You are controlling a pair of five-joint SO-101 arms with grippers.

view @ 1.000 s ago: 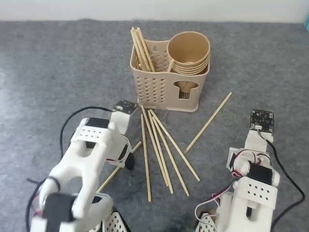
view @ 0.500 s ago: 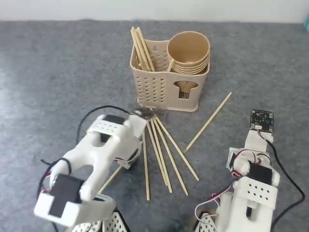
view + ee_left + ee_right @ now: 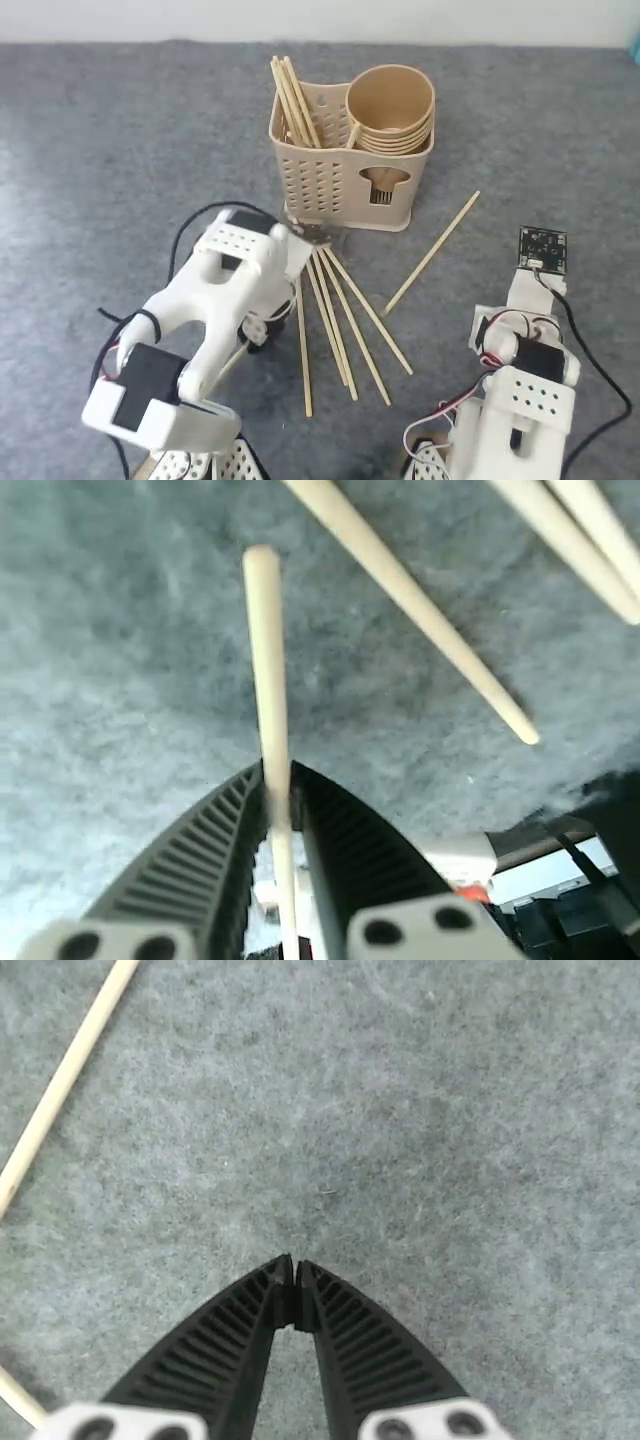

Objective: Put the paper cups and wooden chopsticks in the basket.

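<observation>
**Crosswise in the jaws: one chopstick held by the left arm**

One chopstick is clamped between the closed jaws of the left gripper, with its long axis lying crosswise to them. The basket, with cups stacked inside, is seen just beyond that arm. The stick will likely need tipping upright. The right gripper, farther off, is shut on nothing.

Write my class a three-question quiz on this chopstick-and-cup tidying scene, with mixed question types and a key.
1. True or false: the right gripper grips a chopstick.
2. The paper cups are: A) stacked in the basket; B) lying loose outside it; C) held by an arm.
3. Fill in: the left gripper is shut on a ____.
Key: 1 false, its jaws are shut on nothing; 2 A; 3 chopstick.
</observation>
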